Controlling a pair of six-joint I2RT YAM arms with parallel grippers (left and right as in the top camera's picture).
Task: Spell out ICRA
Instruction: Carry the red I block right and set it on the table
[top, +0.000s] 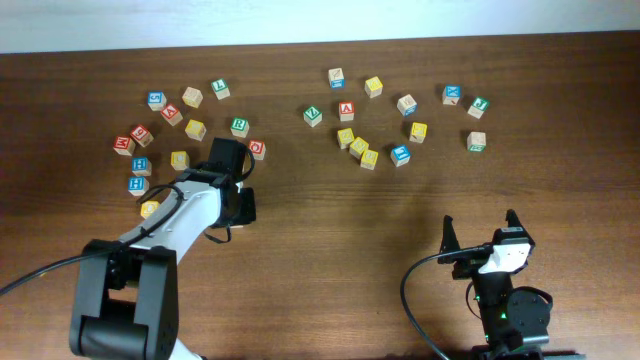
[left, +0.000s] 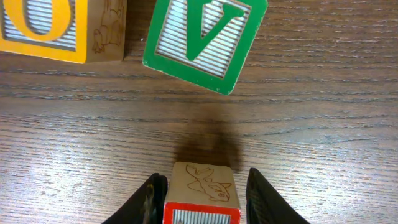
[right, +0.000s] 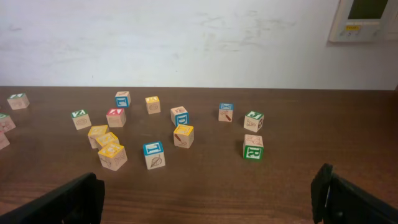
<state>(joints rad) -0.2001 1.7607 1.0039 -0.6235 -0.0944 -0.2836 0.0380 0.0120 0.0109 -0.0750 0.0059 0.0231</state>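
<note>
The dark wooden worktop (top: 350, 230) carries two loose scatterings of letter blocks. The left arm (top: 185, 210) reaches into the scattering on its own side. The left tool (left: 204, 179) is closing. Its jaws straddle a red-bordered block (left: 202, 194), the left jaw against the block's side and the right jaw with a thin gap showing. That block sits right between the fingertips, with a fish outline engraved on the plain wooden face that shows. Its letter is cut off by the frame edge. Just ahead of the left tool lies a green V block (left: 202, 38), turned askew. Ahead and to the left is a yellow O block (left: 59, 28), near the V but not touching it. The right tool (right: 205, 196), well apart from the left tool, is spread wide with nothing between its jaws.
</note>
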